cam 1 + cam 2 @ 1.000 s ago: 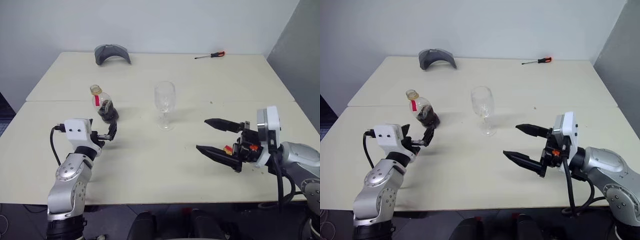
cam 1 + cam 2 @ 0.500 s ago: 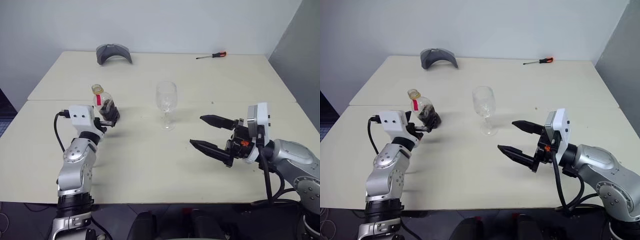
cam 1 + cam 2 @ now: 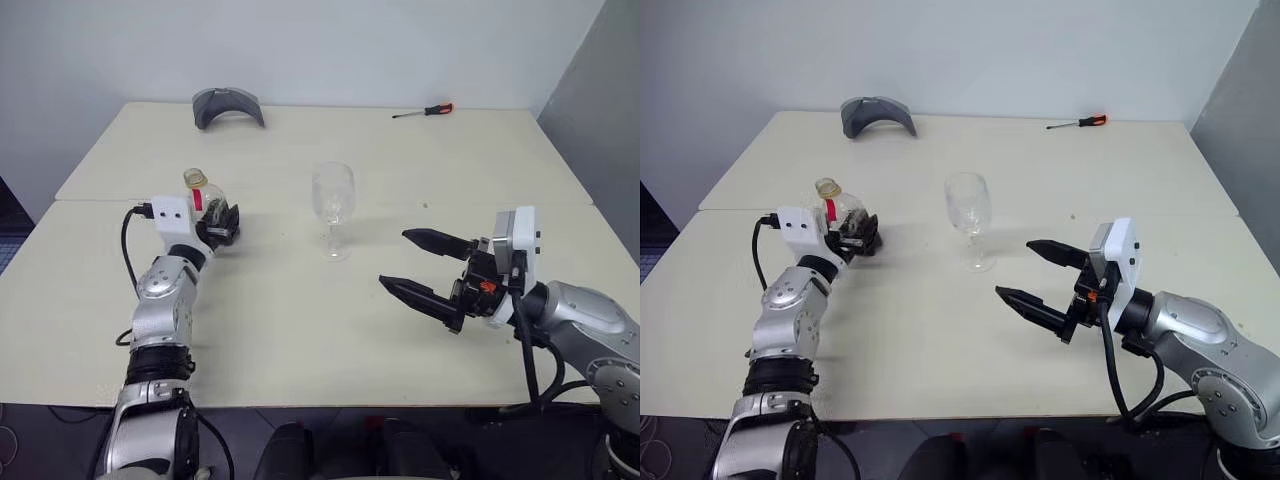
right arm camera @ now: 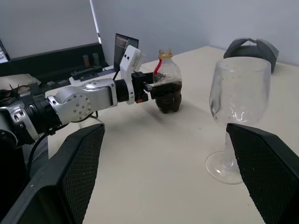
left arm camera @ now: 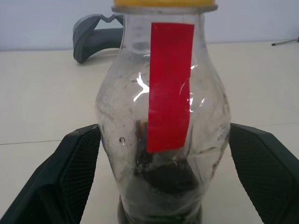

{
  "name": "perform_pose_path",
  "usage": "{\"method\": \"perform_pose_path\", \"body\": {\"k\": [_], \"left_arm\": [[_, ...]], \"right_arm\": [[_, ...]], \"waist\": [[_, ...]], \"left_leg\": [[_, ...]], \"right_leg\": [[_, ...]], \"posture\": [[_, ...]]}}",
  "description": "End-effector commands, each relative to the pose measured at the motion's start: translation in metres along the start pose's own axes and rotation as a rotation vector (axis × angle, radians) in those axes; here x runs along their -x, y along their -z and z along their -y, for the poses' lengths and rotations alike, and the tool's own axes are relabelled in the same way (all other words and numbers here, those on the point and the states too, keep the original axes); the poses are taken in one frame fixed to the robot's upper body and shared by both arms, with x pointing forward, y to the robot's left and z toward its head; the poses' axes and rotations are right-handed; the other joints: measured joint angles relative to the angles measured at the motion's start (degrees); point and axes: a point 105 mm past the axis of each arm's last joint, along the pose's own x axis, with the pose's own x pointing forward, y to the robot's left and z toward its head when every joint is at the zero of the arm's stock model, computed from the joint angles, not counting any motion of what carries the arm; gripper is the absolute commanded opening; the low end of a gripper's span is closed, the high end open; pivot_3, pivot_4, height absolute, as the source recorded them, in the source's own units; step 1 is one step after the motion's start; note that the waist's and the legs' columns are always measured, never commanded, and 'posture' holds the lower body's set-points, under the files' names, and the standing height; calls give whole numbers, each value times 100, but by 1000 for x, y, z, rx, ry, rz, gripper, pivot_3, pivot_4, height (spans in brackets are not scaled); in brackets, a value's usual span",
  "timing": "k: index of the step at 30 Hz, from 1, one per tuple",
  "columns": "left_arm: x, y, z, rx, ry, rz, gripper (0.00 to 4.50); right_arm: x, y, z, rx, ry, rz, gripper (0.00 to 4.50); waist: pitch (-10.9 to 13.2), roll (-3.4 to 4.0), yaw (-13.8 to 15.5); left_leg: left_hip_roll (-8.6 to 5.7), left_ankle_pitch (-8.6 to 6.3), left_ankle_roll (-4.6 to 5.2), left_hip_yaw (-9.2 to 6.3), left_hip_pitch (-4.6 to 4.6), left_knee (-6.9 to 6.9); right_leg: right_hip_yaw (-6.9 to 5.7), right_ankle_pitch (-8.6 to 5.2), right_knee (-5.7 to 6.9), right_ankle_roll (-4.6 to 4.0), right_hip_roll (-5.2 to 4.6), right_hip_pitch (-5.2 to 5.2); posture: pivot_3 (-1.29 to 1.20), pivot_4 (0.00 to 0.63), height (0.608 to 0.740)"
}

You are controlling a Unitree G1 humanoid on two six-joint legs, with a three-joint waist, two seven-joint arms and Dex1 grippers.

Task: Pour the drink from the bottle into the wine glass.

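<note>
Right then, my left gripper (image 5: 154,154) was spread wide around the bottle (image 5: 161,116), a finger (image 5: 70,177) on either side of its rounded body — not pinching it. That bottle stood upright on the left of the table (image 3: 300,330), cap off, a little dark drink (image 5: 163,175) pooled low inside. My right gripper (image 3: 410,265) hung open over the table's right side — nothing between its fingers. Between them, a bit farther back, stood the empty wine glass (image 3: 332,205).

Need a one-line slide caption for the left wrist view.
Open left gripper straddles the uncapped bottle; a little dark drink sits at its bottom.
</note>
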Motion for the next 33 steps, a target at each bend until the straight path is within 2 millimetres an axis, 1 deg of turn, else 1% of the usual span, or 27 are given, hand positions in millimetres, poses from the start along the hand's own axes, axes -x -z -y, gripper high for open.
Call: {"method": "perform_pose_path", "body": {"k": [1,6,7,9,10,17,19,22,25,28,30,33], "left_arm": [[-8,-11,-2,-38,20,46,4500],[-16,-8,5,-34,60,51,4500],[-17,-8,6,-35,63,57,4311],[-18,-9,8,-31,74,66,3896],[-19,-10,8,-30,76,70,3610],[-20,-12,9,-37,97,78,1387],[-22,-20,15,-52,132,91,1029],[-28,-40,26,-92,194,118,976],[-35,-58,41,-162,288,126,976],[-41,-70,55,-182,399,122,975],[-46,-83,66,-246,479,136,975],[-50,-96,77,-352,560,160,975]], "right_arm": [[0,-9,-8,28,-16,37,4446],[0,-11,-8,29,-8,40,4446],[0,-11,-8,29,-5,40,4491],[0,-11,-7,27,-2,39,4500],[0,-11,-7,27,-1,39,4500],[0,-10,-5,26,5,34,4500],[0,-11,-5,31,6,38,4500],[0,-13,-4,43,1,42,4500],[-1,-16,3,49,14,45,4500],[-6,-23,20,57,40,57,4500],[-12,-34,33,81,53,67,4500],[-19,-42,45,111,62,75,4500]], "waist": [[0,0,0],[0,0,-2],[0,0,-2],[0,0,-3],[0,0,-3],[0,0,-4],[0,0,-5],[1,-2,-5],[8,-16,-1],[8,-16,-7],[8,-15,-9],[8,-15,-14]], "left_leg": [[0,0,0,-1,0,0],[0,0,0,-1,-1,1],[0,0,0,-1,-1,1],[0,0,-1,-1,-1,1],[0,0,-1,0,-1,1],[0,1,-1,0,-2,2],[0,1,-1,-1,-2,2],[-1,1,-2,-1,-4,5],[-2,2,-2,-7,-9,9],[-5,3,-5,-2,-9,9],[-5,7,-12,-1,-8,9],[-4,7,-12,-1,-7,7]], "right_leg": [[0,0,0,0,0,0],[-1,0,0,0,0,0],[-1,0,1,0,0,0],[-1,0,0,0,0,-1],[-1,0,1,0,0,-1],[-2,0,1,0,-1,-1],[-2,0,1,0,-1,-1],[-3,0,2,0,-1,-1],[-8,0,3,0,-1,-4],[-4,1,3,1,-1,-4],[-3,1,4,1,-1,-5],[-3,0,5,0,3,-10]], "posture": [[0,150,740],[0,150,740],[0,150,740],[0,150,740],[0,150,740],[0,150,740],[0,150,740],[0,150,740],[0,150,740],[0,150,740],[0,150,740],[0,150,740]]}}
